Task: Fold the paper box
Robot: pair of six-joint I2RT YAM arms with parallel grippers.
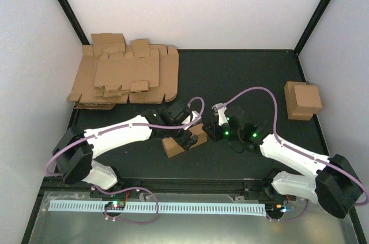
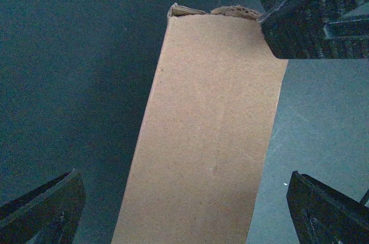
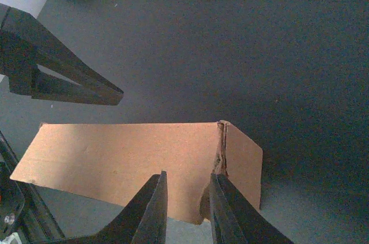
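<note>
Paper box (image 2: 207, 140) lies between wide-open left fingers (image 2: 328, 212); close-set right fingers (image 3: 153, 212) perhaps pinch edge.

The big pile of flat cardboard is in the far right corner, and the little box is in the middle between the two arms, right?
Not quite. The pile of flat cardboard lies in the far left corner, not the right, as the top external view shows. The little box is just where you say.

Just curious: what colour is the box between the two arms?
Plain brown, unprinted; the paper box shows best in the left wrist view.
</note>
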